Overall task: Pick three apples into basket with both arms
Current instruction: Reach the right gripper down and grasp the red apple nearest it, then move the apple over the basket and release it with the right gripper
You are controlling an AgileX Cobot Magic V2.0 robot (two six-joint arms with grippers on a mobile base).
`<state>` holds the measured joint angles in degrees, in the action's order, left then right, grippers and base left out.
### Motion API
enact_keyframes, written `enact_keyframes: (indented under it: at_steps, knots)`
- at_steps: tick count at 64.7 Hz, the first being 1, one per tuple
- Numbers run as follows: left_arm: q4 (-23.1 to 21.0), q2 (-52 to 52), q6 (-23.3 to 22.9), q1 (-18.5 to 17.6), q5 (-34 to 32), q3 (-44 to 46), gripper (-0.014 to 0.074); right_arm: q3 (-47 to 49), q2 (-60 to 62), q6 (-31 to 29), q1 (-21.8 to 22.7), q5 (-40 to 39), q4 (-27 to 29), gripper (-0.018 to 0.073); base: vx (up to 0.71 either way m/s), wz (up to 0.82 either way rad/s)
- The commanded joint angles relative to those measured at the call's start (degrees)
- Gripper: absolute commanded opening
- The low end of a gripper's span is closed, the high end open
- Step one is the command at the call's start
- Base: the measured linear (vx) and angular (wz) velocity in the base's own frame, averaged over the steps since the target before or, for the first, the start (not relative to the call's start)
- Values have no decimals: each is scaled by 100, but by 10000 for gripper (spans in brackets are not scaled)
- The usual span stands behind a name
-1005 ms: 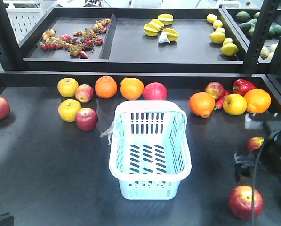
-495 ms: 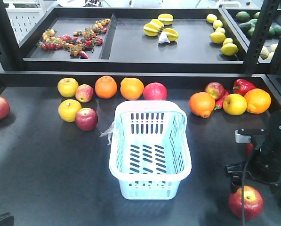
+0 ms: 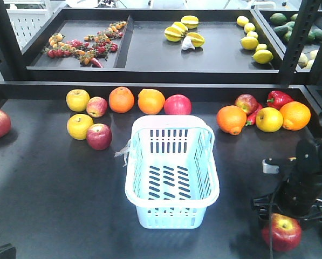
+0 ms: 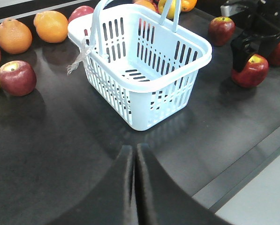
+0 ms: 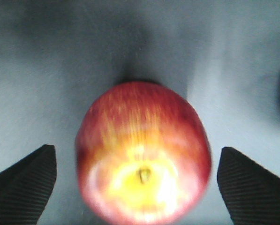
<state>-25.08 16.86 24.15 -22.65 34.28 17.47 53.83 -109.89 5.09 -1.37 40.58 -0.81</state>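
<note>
The dark surface [image 3: 53, 189] carries fruit in the same places as a second ago, and the basket [image 3: 171, 217] sits in the middle, empty. What has changed is the right arm [image 3: 306, 172]: it has come down over the near right corner. Its right hand [image 5: 137, 185] now hangs over the apple [image 3: 282, 233] there, spread wide, with one of its fingers [image 5: 25, 185] on each side of the fruit and clear of it. I judge the first grasp is about to happen; nothing has been collected yet. The left hand [image 4: 132, 183] hovers at the near left corner, pressed together and holding nothing. Another red apple [image 3: 98, 136] waits left of the basket. I see no brand, label or readable writing anywhere.
</note>
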Motion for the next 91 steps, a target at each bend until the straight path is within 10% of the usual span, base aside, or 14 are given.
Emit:
enact_keyframes:
  at_steps: [1,58,83,91]
  knots:
    - [-161,35,-53,-21,-345,153,-8,127,120,17,25,-112,-8,650,0,0]
    - [-161,35,-53,-21,-339,153,-8,127,1770,-222,6,414,185,109,0,0]
    - [-190,35,-53,-21,-339,153,-8,127,3259,-3316,-913,94,4336,88,0,0]
    - [-196,35,-53,-21,-339,153,-8,128,2923,-3632,-1540,-642,4780,89,0,0]
